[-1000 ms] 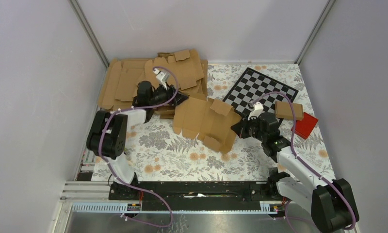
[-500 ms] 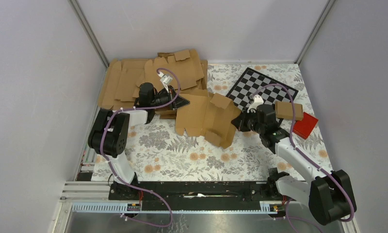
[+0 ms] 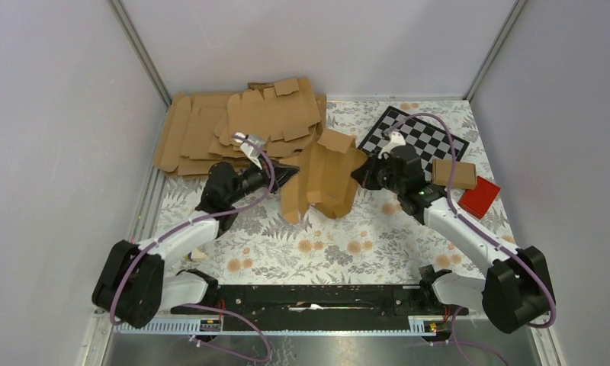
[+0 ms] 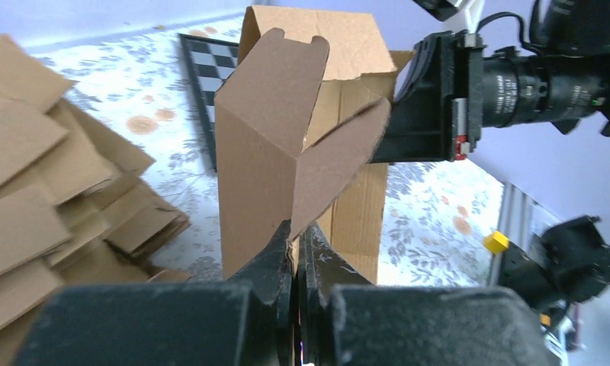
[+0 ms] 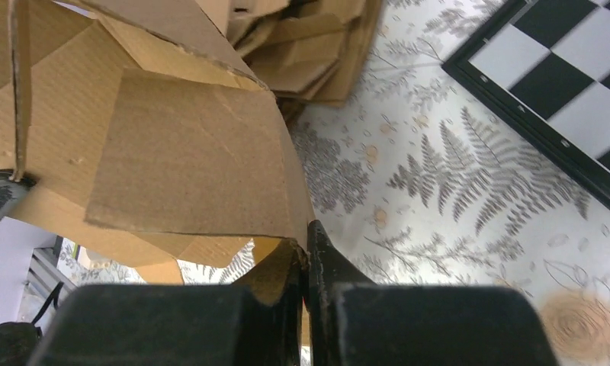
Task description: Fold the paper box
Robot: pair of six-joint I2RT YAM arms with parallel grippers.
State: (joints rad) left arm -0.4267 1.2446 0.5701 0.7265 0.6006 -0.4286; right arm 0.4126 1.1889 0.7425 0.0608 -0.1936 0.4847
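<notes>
The paper box (image 3: pixel 323 181) is a brown die-cut cardboard piece, partly folded and standing up between my two arms over the flowered mat. My left gripper (image 3: pixel 293 174) is shut on its left edge; in the left wrist view the paper box (image 4: pixel 287 145) rises from the pinched fingertips of the left gripper (image 4: pixel 295 232). My right gripper (image 3: pixel 357 177) is shut on the right edge. In the right wrist view the paper box (image 5: pixel 187 152) runs into the closed tips of the right gripper (image 5: pixel 305 242).
A thick stack of brown card sheets (image 3: pixel 218 126) lies at the back left. A checkerboard (image 3: pixel 416 137) sits at the back right, with a slim brown carton (image 3: pixel 454 173) and a red block (image 3: pixel 479 197) beside it. Grey walls close in three sides.
The left gripper moved up and toward the front and closed on the paper box's left edge. The right arm lifted the sheet, which has gone from lying spread out to standing folded.
</notes>
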